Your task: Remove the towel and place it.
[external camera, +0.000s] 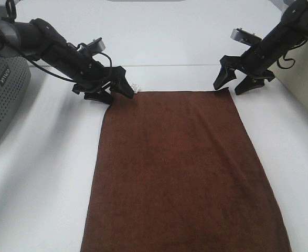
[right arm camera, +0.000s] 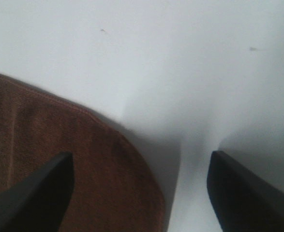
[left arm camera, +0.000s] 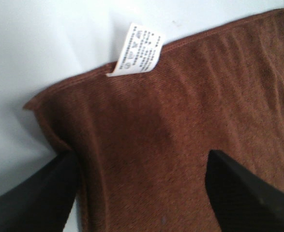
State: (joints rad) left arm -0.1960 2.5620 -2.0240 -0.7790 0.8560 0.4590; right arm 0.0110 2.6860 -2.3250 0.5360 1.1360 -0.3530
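Observation:
The dark reddish-brown towel (external camera: pixel 180 173) lies spread flat on the white table (external camera: pixel 38 184), running from the middle to the near edge of the exterior high view. Its white label (external camera: pixel 136 87) sticks out at the far left corner. My left gripper (external camera: pixel 119 97) is open just above that corner. In the left wrist view the towel (left arm camera: pixel 180 121) and its label (left arm camera: pixel 137 50) lie under the open gripper (left arm camera: pixel 142 159). My right gripper (external camera: pixel 227 89) is open at the far right corner. In the right wrist view the gripper (right arm camera: pixel 142 157) has one finger over the towel (right arm camera: pixel 59 140) and one over bare table.
A grey perforated basket (external camera: pixel 1 100) stands at the left edge of the table. A beige upright surface (external camera: pixel 306 89) borders the right side. The table's far part behind the towel is bare white.

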